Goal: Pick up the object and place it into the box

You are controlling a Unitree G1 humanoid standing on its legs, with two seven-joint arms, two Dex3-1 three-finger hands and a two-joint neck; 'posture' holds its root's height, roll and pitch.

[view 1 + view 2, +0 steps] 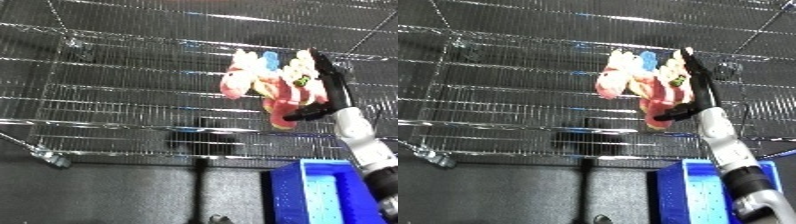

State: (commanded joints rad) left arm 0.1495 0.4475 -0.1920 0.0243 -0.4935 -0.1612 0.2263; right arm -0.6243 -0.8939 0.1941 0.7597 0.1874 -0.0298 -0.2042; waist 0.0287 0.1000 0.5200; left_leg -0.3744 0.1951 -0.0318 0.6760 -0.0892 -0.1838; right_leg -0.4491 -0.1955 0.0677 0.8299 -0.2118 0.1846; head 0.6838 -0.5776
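Note:
A pink and red plush toy [265,86] with blue and yellow bits is held up in front of the wire shelf [124,85], right of its middle. My right hand [330,82] reaches up from the lower right and holds the toy by its right side. Its fingers are straight along the toy, and the thumb [300,113] points left over the toy's lower end. The hand is closed on the toy. The blue bin [286,197] stands at the lower right, below the shelf's front edge, beside my right forearm. My left hand shows in neither view.
The wire shelf fills most of the view, with a raised wire rail along its front edge [133,127]. A caster [53,160] sits at its lower left corner. A dark shape [206,141] shows under the shelf's front. Dark floor lies below.

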